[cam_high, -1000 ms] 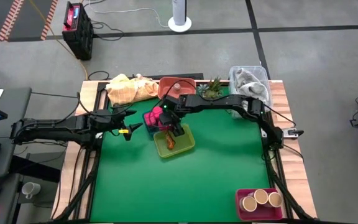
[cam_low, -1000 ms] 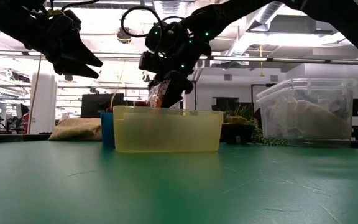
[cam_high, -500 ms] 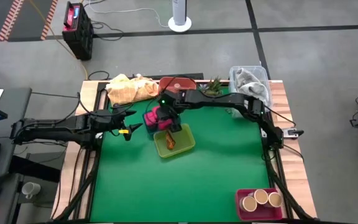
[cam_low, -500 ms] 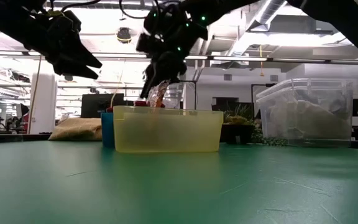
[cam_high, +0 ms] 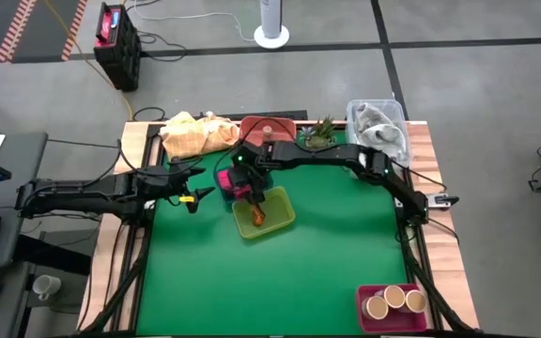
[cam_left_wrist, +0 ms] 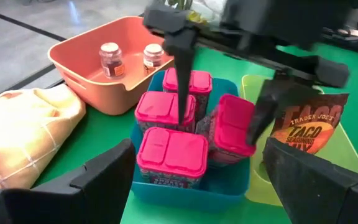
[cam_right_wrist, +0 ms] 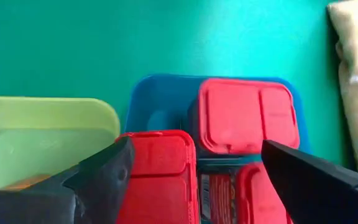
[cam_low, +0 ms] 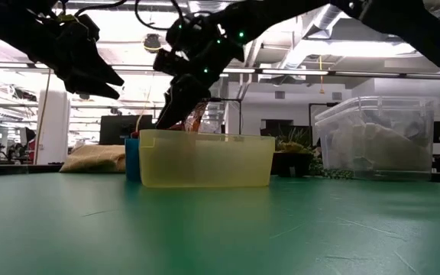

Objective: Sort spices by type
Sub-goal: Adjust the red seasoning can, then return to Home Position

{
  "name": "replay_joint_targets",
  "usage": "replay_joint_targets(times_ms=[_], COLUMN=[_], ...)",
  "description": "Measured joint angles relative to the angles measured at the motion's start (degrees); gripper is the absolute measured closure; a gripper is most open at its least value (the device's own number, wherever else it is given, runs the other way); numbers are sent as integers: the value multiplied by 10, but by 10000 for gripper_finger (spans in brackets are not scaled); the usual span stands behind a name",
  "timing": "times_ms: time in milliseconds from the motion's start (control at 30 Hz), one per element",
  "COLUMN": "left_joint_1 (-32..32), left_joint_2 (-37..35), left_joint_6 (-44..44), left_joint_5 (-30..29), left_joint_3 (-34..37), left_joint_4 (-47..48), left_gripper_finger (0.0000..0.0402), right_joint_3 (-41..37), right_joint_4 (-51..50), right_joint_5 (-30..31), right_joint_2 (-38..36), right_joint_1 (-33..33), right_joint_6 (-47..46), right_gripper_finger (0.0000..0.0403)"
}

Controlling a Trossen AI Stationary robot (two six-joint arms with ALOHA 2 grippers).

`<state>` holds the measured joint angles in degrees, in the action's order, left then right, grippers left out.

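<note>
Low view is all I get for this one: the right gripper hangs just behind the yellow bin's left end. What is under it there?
Observer: A blue bin holding four pink-lidded spice containers. The right gripper is open, with its fingers above them.
Operator: Is anything inside the yellow bin?
Observer: One brown taco seasoning packet lies in the yellow bin.
Operator: And the left gripper up in my corner?
Observer: The left gripper hovers open, clear of the blue bin on the left arm's side.
</note>
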<state>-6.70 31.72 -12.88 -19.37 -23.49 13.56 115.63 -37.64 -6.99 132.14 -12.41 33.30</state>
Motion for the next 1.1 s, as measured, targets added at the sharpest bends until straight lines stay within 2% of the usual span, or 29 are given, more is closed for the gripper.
replay_joint_targets(times_ms=[400, 567, 833, 1000, 1100], left_joint_1=[0, 0, 0, 0, 0], left_joint_2=[0, 2, 2, 1, 2], left_joint_6=[1, -1, -2, 16, 16], left_joint_5=[7, 24, 43, 40, 40], left_joint_3=[0, 0, 0, 0, 0], left_joint_4=[3, 13, 30, 24, 25], left_gripper_finger=[63, 63, 63, 63, 63], right_joint_3=[-3, -3, -3, -3, -15], right_joint_4=[2, 1, -138, -171, -184], right_joint_5=[15, 18, 15, 15, 39], right_joint_2=[-36, -47, -75, -102, -114], right_joint_1=[-24, -42, -73, -69, -62], right_joint_6=[-59, -114, -139, -148, -148], right_gripper_finger=[26, 26, 29, 39, 46])
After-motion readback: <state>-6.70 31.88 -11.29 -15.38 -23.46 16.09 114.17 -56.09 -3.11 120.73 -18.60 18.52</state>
